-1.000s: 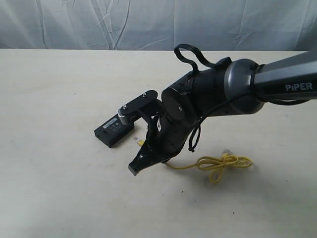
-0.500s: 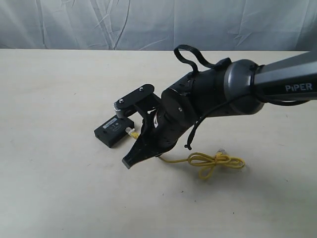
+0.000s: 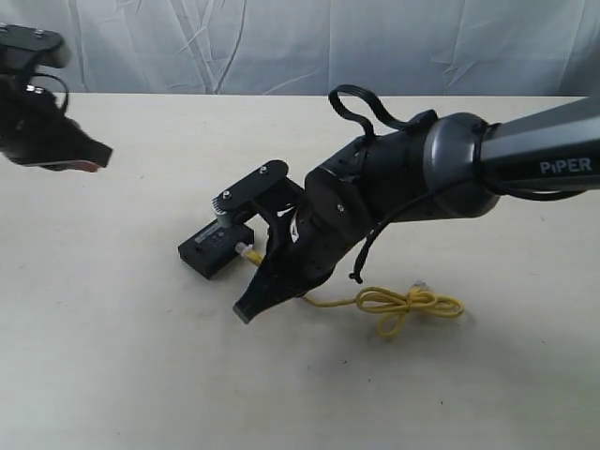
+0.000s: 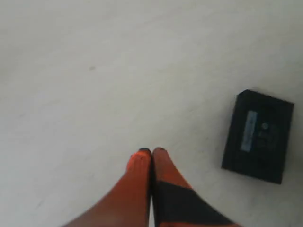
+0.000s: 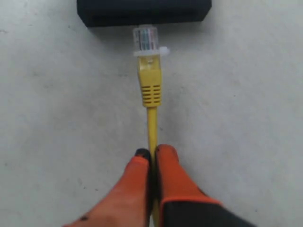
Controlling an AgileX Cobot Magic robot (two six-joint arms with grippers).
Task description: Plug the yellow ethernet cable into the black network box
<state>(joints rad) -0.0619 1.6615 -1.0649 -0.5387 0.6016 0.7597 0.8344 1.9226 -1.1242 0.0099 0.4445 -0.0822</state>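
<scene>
The black network box (image 3: 214, 248) lies flat on the table left of the right arm; it also shows in the left wrist view (image 4: 258, 137) and the right wrist view (image 5: 142, 12). My right gripper (image 5: 151, 152) is shut on the yellow ethernet cable (image 5: 152, 120) just behind its plug. The clear plug (image 5: 146, 40) points at the box's side face and its tip touches or nearly touches it. The cable's slack lies in loose loops (image 3: 405, 307) on the table. My left gripper (image 4: 151, 151) is shut on nothing, high at the far left (image 3: 82, 157).
The pale table (image 3: 112, 356) stretches all round the box. A wrinkled grey backdrop (image 3: 187, 42) closes off the far edge. The bulky right arm (image 3: 422, 178) hangs over the middle right.
The right gripper carried the plug left up to the box's side, dragging the cable loops left. The left gripper has come into the exterior view at the top left.
</scene>
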